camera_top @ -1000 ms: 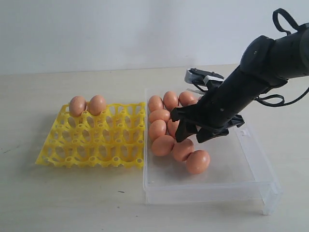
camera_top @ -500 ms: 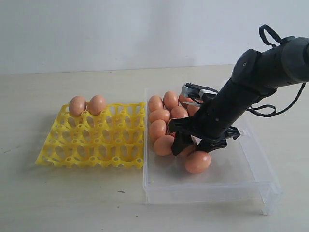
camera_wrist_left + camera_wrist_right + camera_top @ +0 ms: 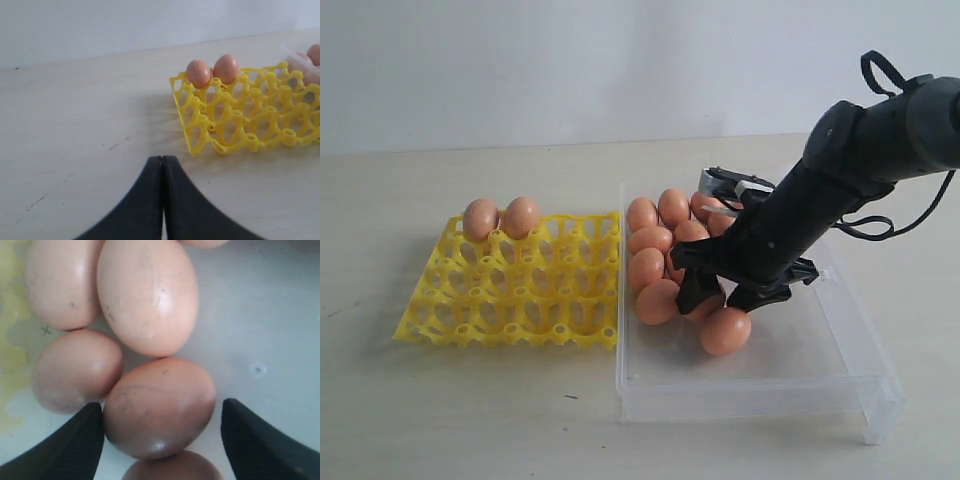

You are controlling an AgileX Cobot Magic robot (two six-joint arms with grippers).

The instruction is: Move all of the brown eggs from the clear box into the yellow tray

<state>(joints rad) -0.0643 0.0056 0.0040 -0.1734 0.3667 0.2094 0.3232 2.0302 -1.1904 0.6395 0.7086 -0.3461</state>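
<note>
The right tool (image 3: 722, 298) is reaching down into the clear box (image 3: 820, 365), its fingers spread wide on either side of one egg (image 3: 160, 407) and not gripping it. The other brown eggs (image 3: 650, 240) are lying clustered along the box's side nearest the yellow tray (image 3: 510, 295). The tray is sitting just beside the box on the tabletop (image 3: 470, 410) and carrying two eggs (image 3: 481, 218) at its far left corner. The left tool (image 3: 162, 167) is hovering near the tray, pinched shut and empty.
</note>
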